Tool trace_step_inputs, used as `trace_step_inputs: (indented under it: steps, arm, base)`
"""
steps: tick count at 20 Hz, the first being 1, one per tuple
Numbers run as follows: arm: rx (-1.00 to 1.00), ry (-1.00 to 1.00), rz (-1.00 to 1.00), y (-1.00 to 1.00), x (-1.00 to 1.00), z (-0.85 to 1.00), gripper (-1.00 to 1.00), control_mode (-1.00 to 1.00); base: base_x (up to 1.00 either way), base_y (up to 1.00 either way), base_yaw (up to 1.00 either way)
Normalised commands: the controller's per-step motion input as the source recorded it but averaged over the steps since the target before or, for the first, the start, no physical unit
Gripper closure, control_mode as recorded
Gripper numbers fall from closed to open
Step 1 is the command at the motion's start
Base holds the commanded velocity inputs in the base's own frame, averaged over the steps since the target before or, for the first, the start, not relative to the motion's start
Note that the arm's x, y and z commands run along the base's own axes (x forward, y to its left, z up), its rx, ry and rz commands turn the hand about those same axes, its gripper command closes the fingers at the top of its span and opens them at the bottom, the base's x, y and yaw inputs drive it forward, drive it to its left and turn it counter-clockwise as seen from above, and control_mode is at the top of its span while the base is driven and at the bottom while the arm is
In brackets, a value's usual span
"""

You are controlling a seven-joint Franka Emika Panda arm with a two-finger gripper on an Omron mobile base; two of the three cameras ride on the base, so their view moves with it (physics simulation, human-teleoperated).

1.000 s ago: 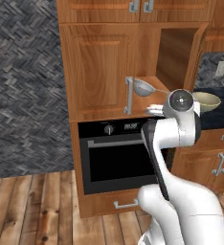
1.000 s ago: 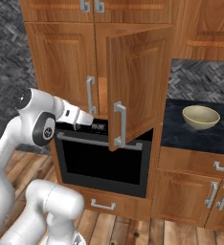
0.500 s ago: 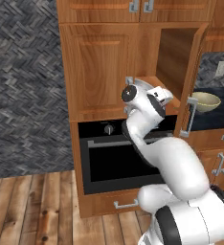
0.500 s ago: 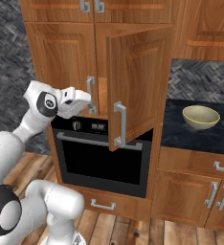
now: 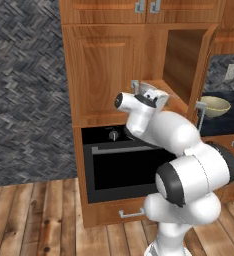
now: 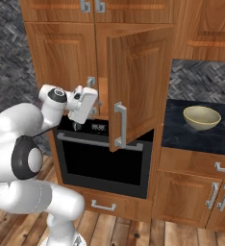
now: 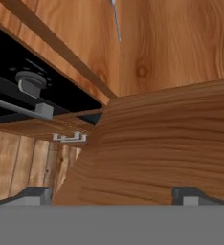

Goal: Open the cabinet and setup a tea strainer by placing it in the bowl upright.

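Claw (image 6: 96, 106) spread beside swung-out cabinet (image 6: 138, 81) door edge.

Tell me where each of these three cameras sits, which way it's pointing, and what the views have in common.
Left base view: behind the arm's left, facing the medium-brown wood cabinet; white arm rises lower right.
Right base view: behind its right, facing the open right door; arm lower left, open gripper.
Hand view: on the hand, close against door wood; dark fingertips at bottom.
Both base views share the black oven and beige-cream bowl.

arm: folded, elbow low, wrist raised | pincer (image 6: 96, 106): jaws spread wide, nothing held
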Motion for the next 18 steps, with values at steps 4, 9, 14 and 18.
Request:
trace_step_inputs:
  steps: [4,9,14,18]
  arm:
    - [-0.03,0.01,0.0,-0.25,0.11,-0.39,-1.0,-1.0]
    - [0.0,0.0,0.0,-0.53,0.0,-0.06,-1.0,-1.0]
    - [0.0,0.0,-0.02,-0.68,0.0,0.0,-1.0,-1.0]
    - [0.0,0.0,-0.07,-0.9,0.0,0.0,-1.0,-1.0]
  base:
    - [0.0,0.0,0.0]
    - [0.0,0.0,0.0]
    - [0.0,0.0,0.0]
    - [0.0,0.0,0.0]
